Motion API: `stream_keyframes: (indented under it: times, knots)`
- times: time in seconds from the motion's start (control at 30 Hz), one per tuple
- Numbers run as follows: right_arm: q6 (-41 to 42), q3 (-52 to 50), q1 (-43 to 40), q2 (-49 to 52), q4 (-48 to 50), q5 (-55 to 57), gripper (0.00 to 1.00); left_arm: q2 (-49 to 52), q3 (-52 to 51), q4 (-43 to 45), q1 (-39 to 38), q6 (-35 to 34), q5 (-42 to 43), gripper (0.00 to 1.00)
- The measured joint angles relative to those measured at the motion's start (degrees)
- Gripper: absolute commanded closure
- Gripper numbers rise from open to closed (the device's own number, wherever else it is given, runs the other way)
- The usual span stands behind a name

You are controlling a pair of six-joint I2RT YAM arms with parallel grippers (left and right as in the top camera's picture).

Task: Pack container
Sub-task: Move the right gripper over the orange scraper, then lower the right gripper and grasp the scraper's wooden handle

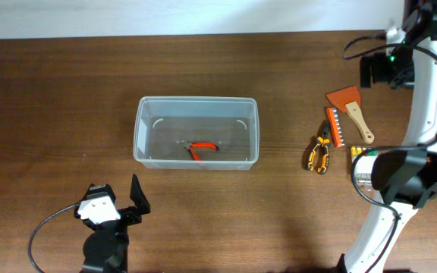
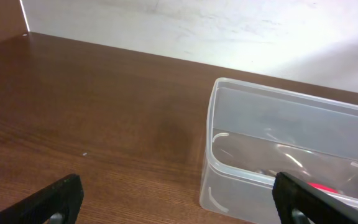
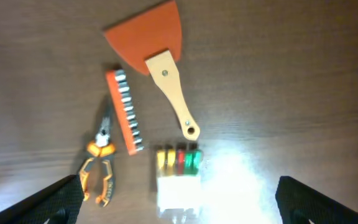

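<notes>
Presently, the container (image 1: 137, 136) is set mid-table, with one red-handled cutter (image 1: 201, 149) lying inside it. Four things are seen well to its right: an orange scraper (image 3: 160, 43), a strip of bits (image 3: 125, 111), orange-handled pliers (image 3: 98, 168) and a small clear case (image 3: 178, 180). The right gripper (image 3: 179, 202) is held above these, fingers spread wide, nothing grasped. The left gripper (image 1: 117, 194), near and left of the container, is likewise spread and empty. Fetching another tool is judged the step in hand; a descent onto one item and a closing of the fingers would be called for.
</notes>
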Motion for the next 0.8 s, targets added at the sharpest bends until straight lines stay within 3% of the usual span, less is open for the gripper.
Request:
stream_keyframes:
  times: [0.5, 0.8]
  knots:
    - [-8.5, -33.7, -1.1, 0.3, 23.4, 1.6, 0.03, 0.0, 0.0, 0.0, 0.0, 0.0, 0.0, 0.01]
    - [-10.5, -38.3, -1.1, 0.3, 29.9, 2.1, 0.08, 0.0, 0.0, 0.0, 0.0, 0.0, 0.0, 0.01]
